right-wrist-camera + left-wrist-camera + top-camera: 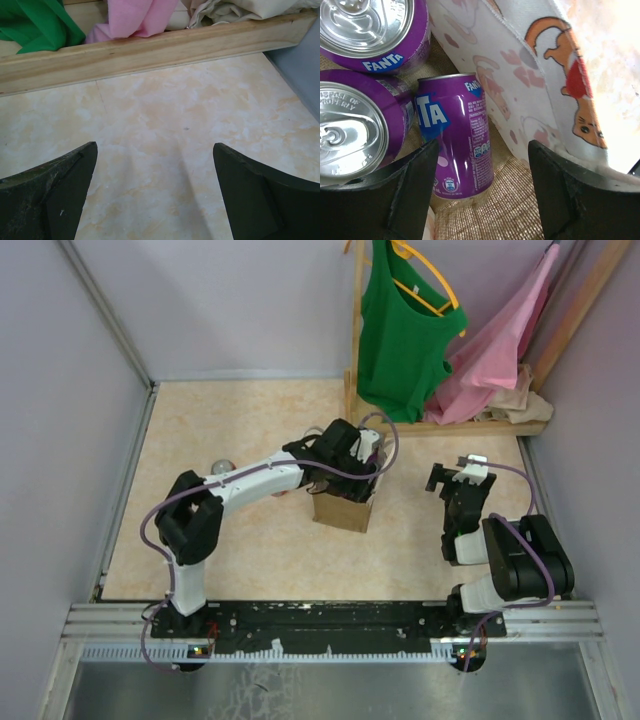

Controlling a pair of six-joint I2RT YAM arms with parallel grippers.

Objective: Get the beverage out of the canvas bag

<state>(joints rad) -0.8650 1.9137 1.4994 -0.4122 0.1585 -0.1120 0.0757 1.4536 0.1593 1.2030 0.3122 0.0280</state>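
Observation:
The tan canvas bag (340, 512) stands upright mid-table. My left gripper (352, 472) reaches down into its mouth. In the left wrist view my left gripper (482, 146) is open and holds nothing. A purple Fanta can (460, 145) lies on the bag's burlap floor (515, 200), between the fingers but nearer the left one. Two more purple cans show their silver tops at the left (350, 132) and upper left (367, 25). The bag's cartoon-printed lining (520, 75) is on the right. My right gripper (447, 478) is open and empty above bare tabletop, also shown in the right wrist view (155, 150).
A wooden clothes rack (357, 330) with a green top (400, 335) and pink cloth (500, 350) stands at the back right; its base beam (150, 50) lies just beyond my right gripper. A small round silvery object (222, 466) sits behind the left arm.

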